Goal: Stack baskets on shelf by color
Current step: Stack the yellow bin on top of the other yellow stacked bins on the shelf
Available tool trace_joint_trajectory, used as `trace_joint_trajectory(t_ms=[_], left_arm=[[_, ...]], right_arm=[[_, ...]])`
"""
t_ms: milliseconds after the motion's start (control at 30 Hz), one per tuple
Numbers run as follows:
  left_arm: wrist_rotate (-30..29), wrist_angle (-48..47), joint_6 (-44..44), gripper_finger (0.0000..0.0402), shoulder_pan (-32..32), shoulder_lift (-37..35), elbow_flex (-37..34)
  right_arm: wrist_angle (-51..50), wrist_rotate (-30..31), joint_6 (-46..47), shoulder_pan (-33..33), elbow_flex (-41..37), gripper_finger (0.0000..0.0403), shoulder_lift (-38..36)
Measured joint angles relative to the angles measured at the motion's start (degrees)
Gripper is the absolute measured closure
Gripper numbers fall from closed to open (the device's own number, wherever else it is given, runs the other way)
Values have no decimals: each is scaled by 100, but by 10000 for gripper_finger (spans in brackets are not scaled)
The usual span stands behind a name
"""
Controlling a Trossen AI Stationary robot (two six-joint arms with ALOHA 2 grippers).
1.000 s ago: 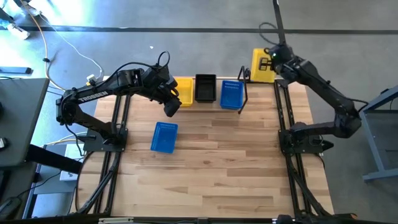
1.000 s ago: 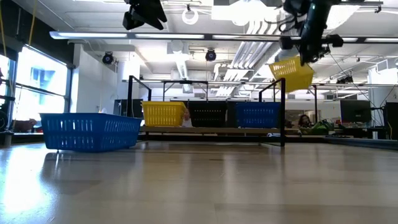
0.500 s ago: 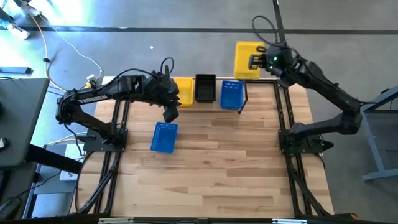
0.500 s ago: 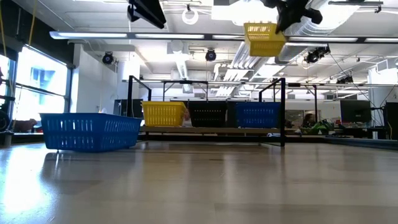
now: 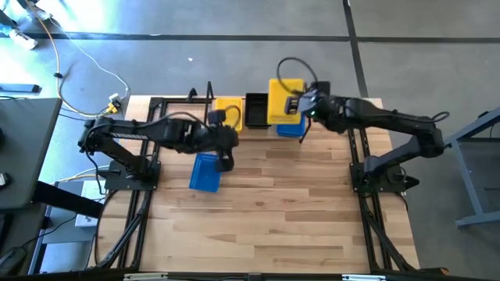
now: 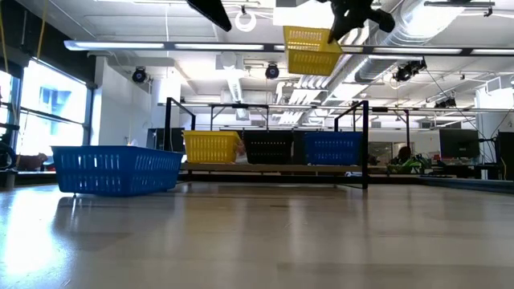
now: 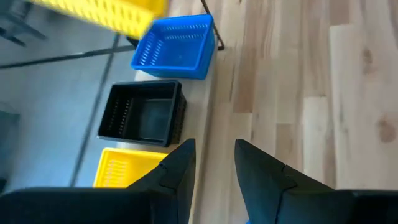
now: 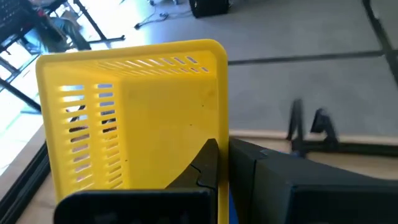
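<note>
From overhead I see a slatted wooden tabletop (image 5: 266, 203) w/ both dark arms reaching toward its far edge. My right gripper (image 5: 297, 104) is clamped on the wall of a yellow basket (image 5: 284, 101), carrying it in the air above the shelf (image 5: 258, 129), roughly over the blue basket there. In the right wrist view one finger sits inside the carried basket and the other outside its wall, so the jaws are grasping it. In the low view it hangs high, well clear of the row below, tilted a bit. On the shelf, a narrow light-wood plank w/ black wire ends at the far edge, three baskets sit in a row: a second yellow basket (image 5: 229, 111) on the left, a black basket (image 5: 256, 111) in the middle, a blue basket (image 7: 174, 48) on the right, close together. My left gripper (image 7: 211, 163) hovers near the shelf's left part, holding nothing, fingers apart w/ a narrow gap. Another blue basket (image 5: 206, 172) rests on the tabletop, just below the left gripper in the overhead view, well apart from the shelf.
</note>
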Motion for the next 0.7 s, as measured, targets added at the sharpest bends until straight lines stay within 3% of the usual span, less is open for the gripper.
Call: trace_joint_trajectory(t_ms=[233,500,700], left_arm=[[-794,91,111,300,-466,475,0],[-935,403,170,300,-772,824,-2],[-1354,468,304,300,-871,976,-2]], right_arm=[[214,102,571,580,-7,403,626],[977,91,798,879,-7,403,1266],[1417,-140,803,980,-7,403,1513]])
